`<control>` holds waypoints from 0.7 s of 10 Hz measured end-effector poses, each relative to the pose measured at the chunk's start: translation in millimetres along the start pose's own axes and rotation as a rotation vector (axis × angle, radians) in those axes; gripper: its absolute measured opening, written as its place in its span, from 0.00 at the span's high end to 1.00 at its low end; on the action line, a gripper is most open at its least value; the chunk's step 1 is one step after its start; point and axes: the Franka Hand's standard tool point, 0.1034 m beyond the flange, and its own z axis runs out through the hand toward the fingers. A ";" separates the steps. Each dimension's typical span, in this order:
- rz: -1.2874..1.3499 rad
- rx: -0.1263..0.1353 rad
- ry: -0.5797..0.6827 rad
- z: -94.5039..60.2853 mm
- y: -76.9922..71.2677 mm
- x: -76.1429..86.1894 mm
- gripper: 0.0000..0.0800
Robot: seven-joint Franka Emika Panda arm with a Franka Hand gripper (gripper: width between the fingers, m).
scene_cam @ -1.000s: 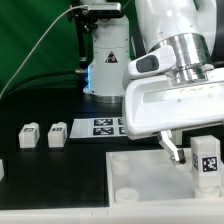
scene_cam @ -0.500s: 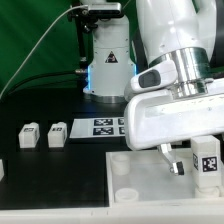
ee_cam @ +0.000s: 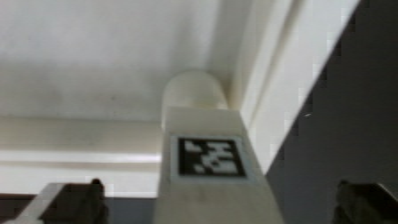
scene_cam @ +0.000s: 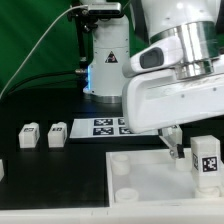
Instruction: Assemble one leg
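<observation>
A white leg [scene_cam: 207,160] with a black-and-white tag stands upright at a corner of the large white tray part [scene_cam: 140,182], at the exterior view's right. In the wrist view the leg [ee_cam: 215,140] stands against the tray's corner wall [ee_cam: 107,60]. My gripper [scene_cam: 186,146] hangs over it, open. Its dark fingertips [ee_cam: 68,202] are spread wide on either side of the leg and do not touch it. Two more legs [scene_cam: 29,134] [scene_cam: 56,134] lie on the black table at the left. Another shows partly at the left edge [scene_cam: 1,170].
The marker board [scene_cam: 105,127] lies on the table behind the tray. The arm's white base [scene_cam: 108,60] stands at the back before a green curtain. A round socket [scene_cam: 127,193] shows in the tray's near corner.
The gripper dipped toward the leg half a second ago and has since risen a little. The leg and the other parts have not moved.
</observation>
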 end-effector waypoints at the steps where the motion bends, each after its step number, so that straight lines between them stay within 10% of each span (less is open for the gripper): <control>1: 0.001 0.013 -0.047 -5.4 -2.7 9.8 0.19; 4: 0.004 0.071 -0.295 -1.4 -6.9 7.2 0.19; 7: 0.005 0.062 -0.239 6.9 9.2 25.4 0.19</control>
